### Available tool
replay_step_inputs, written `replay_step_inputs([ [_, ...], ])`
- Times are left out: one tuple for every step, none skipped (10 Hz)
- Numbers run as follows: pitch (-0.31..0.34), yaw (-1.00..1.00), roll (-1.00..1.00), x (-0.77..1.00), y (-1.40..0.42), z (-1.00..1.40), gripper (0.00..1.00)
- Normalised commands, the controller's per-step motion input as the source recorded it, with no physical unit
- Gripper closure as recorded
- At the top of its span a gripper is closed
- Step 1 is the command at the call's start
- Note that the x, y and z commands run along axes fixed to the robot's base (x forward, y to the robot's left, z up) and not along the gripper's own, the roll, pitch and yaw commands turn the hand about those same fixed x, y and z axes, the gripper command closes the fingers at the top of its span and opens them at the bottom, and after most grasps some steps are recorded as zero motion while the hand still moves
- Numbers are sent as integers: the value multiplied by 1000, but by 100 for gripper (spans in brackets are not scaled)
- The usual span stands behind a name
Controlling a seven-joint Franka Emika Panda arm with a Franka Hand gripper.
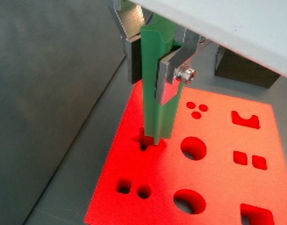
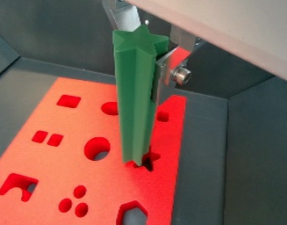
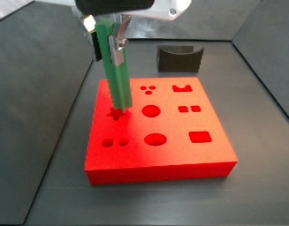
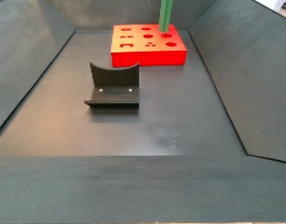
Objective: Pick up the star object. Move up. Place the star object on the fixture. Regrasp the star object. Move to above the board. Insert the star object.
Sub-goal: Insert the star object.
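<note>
Gripper (image 3: pixel 109 37) holds star object (image 3: pixel 115 75) upright over board (image 3: pixel 171 146)

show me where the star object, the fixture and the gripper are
star object (image 3: pixel 113 69), side view, middle of the green rod
fixture (image 4: pixel 112 85), side view, its upright back
gripper (image 1: pixel 157 63), wrist view, between the fingers holding the rod

We saw the gripper (image 3: pixel 110 35) above the board (image 3: pixel 171 150), the star (image 3: pixel 115 69) upright in its hole, the fixture (image 3: pixel 178 58) behind.
</note>
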Motion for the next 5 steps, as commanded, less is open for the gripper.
replay_step_inputs([
  [67,-31,24,-51,0,-263,100],
  [7,0,0,0,0,-31,100],
  [34,0,0,-6,-6,-134,100],
  [0,0,0,0,0,-37,100],
  [0,0,0,0,-123,-71,100],
])
